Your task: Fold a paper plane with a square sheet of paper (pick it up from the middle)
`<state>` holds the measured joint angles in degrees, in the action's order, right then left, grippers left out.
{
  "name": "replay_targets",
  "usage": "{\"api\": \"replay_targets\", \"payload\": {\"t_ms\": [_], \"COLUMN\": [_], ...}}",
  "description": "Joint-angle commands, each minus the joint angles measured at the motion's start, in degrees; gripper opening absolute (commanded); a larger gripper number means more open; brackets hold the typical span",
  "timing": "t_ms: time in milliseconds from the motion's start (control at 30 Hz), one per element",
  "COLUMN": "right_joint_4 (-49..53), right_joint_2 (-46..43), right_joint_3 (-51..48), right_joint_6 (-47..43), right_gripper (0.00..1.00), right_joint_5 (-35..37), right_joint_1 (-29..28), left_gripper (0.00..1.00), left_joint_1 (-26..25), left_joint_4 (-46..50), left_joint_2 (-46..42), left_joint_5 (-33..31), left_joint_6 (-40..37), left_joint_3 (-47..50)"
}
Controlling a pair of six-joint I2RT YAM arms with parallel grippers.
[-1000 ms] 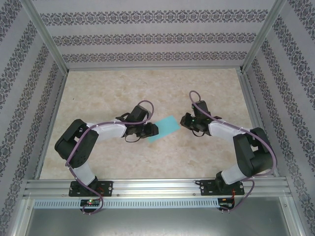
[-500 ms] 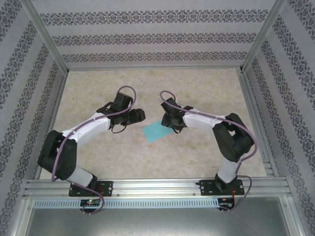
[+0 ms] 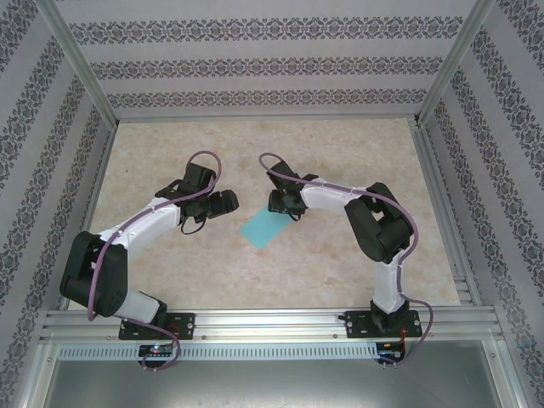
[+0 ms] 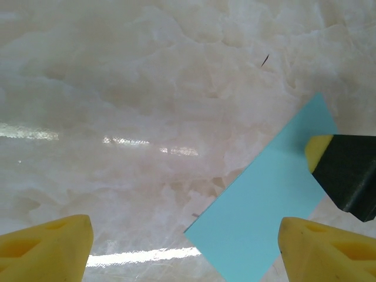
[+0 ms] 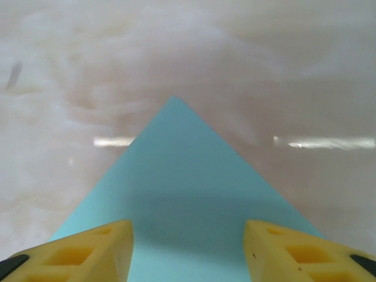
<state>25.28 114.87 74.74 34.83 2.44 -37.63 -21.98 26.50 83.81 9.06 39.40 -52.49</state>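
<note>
Since the paper (image 3: 265, 229) lies flat on the desk (image 3: 161, 263), between the two arms and just below both claws in the top view, the step in hand looks like taking hold of it from the middle. The right claw (image 5: 188, 251) has its fingers apart and nothing clamped. It stands over the paper's far end, with one corner of the sheet pointing away ahead of it. The left claw (image 4: 187, 249) is spread wide and empty, off the paper's left edge, mostly over bare desk. To do this well, the right claw should probably shift in from the corner toward the centre and set both tips down evenly. A gentle pinch would then raise a small ridge rather than shove the sheet across the glossy surface. The left claw would do best to come in level and avoid pinning an edge. As for containers, the paper sits in none and rests straight on the desk.
</note>
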Motion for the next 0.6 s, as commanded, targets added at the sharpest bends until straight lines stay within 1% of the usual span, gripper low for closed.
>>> {"api": "replay_targets", "payload": {"t_ms": [0,67,167,233,300,367,467,567], "right_joint_4": [-1.9,-2.6,-5.5,-7.6,-6.6,-5.6,-4.8,-4.0], "right_joint_2": [3.8,2.8,-0.5,-3.1,-4.3,-4.3,-4.1,-3.5], "right_joint_3": [1.4,1.2,0.1,-0.9,-1.1,-1.1,-0.8,-0.4], "right_joint_6": [-10.8,-11.8,-9.2,-4.8,0.3,4.4,7.2,8.5], "right_gripper": [0.53,0.52,0.53,0.53,0.51,0.50,0.48,0.42], "right_joint_5": [-10.1,-11.4,-11.9,-11.1,-8.8,-8.0,-8.5,-10.9], "right_joint_1": [-1.8,-1.7,-0.9,-0.3,-0.4,-1.2,-3.3,-5.7], "left_gripper": [0.84,0.86,0.88,0.88,0.89,0.89,0.89,0.87], "left_joint_1": [0.6,0.6,0.6,0.5,0.5,0.5,0.5,0.5], "left_joint_4": [0.2,-0.6,-1.0,-1.4,-2.1,-2.4,-1.9,-0.2], "left_joint_2": [-0.7,-0.7,-0.5,-0.7,-1.1,-1.5,-2.4,-3.6], "left_joint_5": [1.7,3.3,5.1,6.0,6.8,7.1,5.8,1.7], "left_joint_6": [-1.3,-1.3,-1.3,-0.8,0.0,0.6,1.5,2.2], "left_joint_3": [1.4,2.4,3.4,4.4,5.7,6.7,7.7,7.8]}}
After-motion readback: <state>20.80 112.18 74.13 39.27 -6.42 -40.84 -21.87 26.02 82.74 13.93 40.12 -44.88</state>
